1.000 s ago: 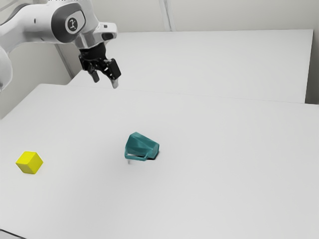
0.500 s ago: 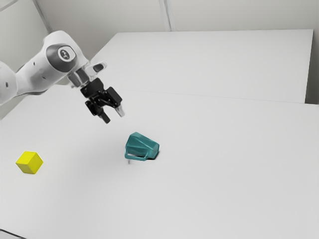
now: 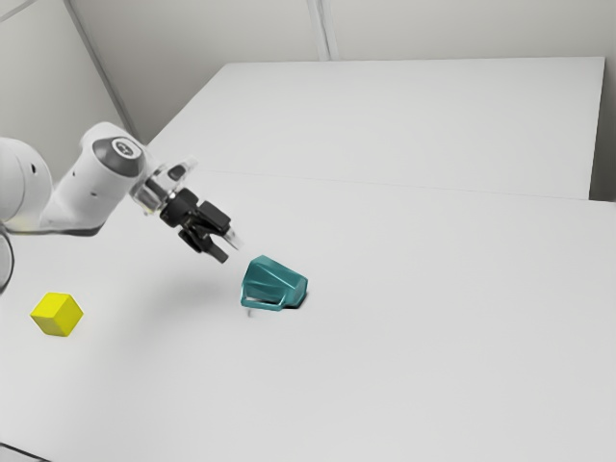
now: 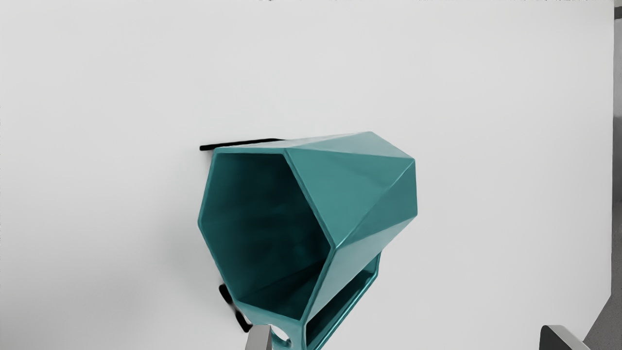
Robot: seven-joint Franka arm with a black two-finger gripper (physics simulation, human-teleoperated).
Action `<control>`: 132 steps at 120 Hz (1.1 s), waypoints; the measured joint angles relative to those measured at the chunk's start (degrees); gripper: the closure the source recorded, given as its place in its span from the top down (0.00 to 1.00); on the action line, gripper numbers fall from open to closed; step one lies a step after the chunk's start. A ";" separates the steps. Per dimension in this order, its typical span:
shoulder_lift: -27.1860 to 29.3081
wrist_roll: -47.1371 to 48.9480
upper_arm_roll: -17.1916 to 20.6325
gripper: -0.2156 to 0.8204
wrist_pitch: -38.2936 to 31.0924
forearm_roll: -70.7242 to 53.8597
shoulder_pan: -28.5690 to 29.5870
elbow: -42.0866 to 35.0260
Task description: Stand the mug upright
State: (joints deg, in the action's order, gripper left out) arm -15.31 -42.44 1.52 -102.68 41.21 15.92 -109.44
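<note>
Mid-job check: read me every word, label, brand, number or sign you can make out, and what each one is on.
No text can be read.
Arm: a round mark on the dark cap near the wrist, too small to read.
Teal mug: no lettering on the sides I can see.
Yellow cube: none on its visible faces.

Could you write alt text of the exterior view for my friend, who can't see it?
A teal mug lies tipped on its side on a white table, with an open black gripper close by. A white robot arm carries the gripper in from the exterior view's left, where a yellow block also sits.
</note>
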 joint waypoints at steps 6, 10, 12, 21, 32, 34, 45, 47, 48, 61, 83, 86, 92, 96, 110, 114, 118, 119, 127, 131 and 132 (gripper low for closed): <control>-0.74 -1.65 0.04 0.79 -0.17 0.93 0.17 0.00; -1.44 -2.73 0.05 0.79 -0.26 1.51 0.27 0.06; -1.77 -3.25 0.08 0.79 -0.30 1.77 0.40 0.11; -3.53 -5.55 0.11 0.79 -0.40 3.38 0.91 0.50; -5.13 -8.14 0.15 0.79 -0.38 5.40 0.86 0.79; -5.27 -8.57 0.17 0.79 -0.38 5.74 0.75 0.81; -6.03 -10.74 0.46 0.79 -0.38 7.51 0.27 0.84; -6.11 -11.11 0.57 0.79 -0.38 7.77 0.23 0.85; -6.15 -11.28 0.61 0.79 -0.38 7.90 0.20 0.86; -6.90 -13.37 1.32 0.79 -0.34 9.27 0.15 0.88; -7.96 -16.15 2.00 0.79 0.15 10.27 0.37 0.86; -8.02 -16.47 2.29 0.78 0.27 10.38 0.52 0.83; -8.12 -17.06 2.61 0.74 0.60 10.72 0.68 0.81; -8.16 -17.44 2.73 0.70 0.79 10.89 0.72 0.76; -8.73 -18.59 2.86 0.55 1.50 11.27 0.89 0.65; -8.78 -18.88 2.86 0.51 1.67 11.33 0.91 0.63; -8.77 -19.16 2.87 0.47 1.84 11.37 0.92 0.67; -8.76 -19.22 2.87 0.45 1.87 11.38 0.92 0.67; -8.68 -19.72 2.90 0.35 2.20 11.44 0.90 0.69; -8.62 -19.95 3.03 0.30 2.34 11.46 0.91 0.70; -8.60 -20.01 3.12 0.29 2.37 11.47 0.94 0.70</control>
State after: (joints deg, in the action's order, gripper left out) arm -23.91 -62.45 4.64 -100.31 52.68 16.86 -108.74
